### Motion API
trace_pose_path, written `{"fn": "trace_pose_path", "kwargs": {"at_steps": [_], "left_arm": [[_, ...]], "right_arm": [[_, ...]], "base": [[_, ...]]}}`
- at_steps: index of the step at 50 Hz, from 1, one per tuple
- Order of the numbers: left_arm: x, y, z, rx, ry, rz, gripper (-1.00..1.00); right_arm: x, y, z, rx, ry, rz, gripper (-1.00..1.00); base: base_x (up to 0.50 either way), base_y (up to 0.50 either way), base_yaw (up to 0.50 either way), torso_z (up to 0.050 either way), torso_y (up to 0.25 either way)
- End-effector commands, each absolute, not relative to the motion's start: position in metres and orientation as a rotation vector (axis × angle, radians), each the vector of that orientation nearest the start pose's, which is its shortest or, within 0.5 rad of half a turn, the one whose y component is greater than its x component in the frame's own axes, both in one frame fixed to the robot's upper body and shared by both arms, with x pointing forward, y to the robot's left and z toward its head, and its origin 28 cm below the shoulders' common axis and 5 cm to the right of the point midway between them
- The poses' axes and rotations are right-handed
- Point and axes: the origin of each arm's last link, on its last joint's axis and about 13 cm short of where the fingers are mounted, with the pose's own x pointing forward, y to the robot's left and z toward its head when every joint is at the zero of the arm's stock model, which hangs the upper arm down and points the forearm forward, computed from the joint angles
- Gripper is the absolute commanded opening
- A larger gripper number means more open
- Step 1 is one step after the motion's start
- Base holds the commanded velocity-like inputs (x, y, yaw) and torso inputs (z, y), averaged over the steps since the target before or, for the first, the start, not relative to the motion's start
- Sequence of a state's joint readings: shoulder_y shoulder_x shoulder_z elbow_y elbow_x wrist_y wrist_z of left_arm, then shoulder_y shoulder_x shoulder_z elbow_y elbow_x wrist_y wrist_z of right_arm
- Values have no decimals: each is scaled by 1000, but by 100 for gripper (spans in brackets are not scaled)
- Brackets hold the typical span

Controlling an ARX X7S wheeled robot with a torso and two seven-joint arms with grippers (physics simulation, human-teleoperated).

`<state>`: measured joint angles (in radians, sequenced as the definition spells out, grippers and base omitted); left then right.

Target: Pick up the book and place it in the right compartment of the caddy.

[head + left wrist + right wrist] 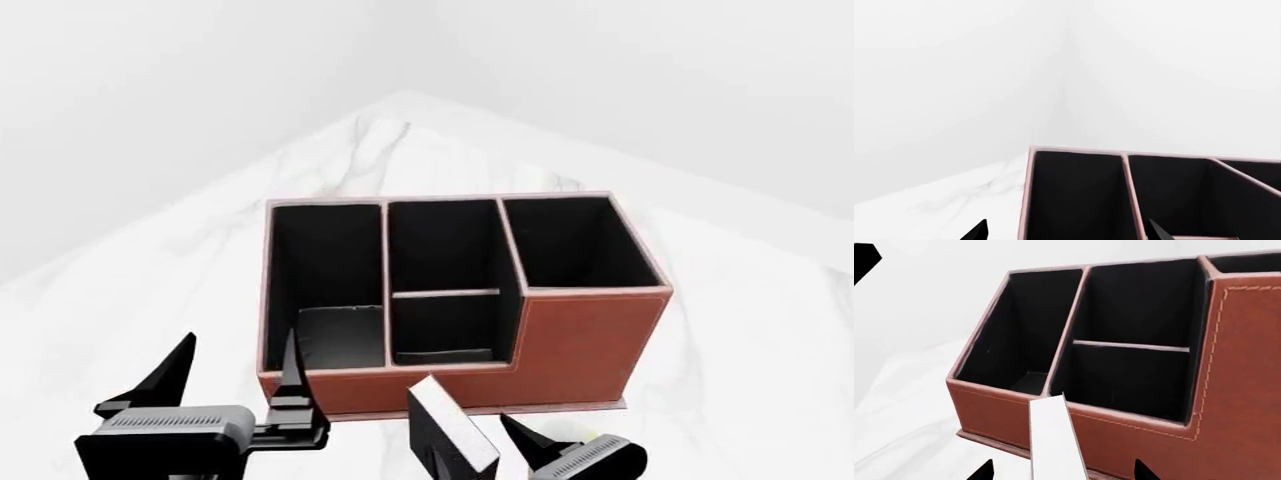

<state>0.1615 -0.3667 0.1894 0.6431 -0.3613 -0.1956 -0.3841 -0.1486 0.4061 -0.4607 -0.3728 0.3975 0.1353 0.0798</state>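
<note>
2 risks stand out. At left, the left gripper point(230, 385) hangs empty, fingers apart, just before the caddy point(587, 345); a lift could clip its low front. Right of it, the right gripper point(487, 445) is open around the book point(451, 432), black with white page edges, tilted. It may catch the right compartment point(574, 243)'s tall wall.
</note>
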Motion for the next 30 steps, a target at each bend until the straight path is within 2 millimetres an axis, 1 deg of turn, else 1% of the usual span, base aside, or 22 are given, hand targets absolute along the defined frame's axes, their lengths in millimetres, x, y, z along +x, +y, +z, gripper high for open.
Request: {"fn": "trace_pose_path", "kwargs": {"at_steps": [1,19,30], "left_arm": [[160,212,99,-81,-167,-13,100],[160,212,99,-80,-167,-14,100],[160,212,99,-80,-166,-15,100]], "right_arm": [[148,-80,32,68,130,480,100],[146,-77,23,82,161,493,100],[146,-77,22,94,176,492,100]], "base": [[0,0,0,0,0],[0,0,0,0,0],[0,0,0,0,0]]}}
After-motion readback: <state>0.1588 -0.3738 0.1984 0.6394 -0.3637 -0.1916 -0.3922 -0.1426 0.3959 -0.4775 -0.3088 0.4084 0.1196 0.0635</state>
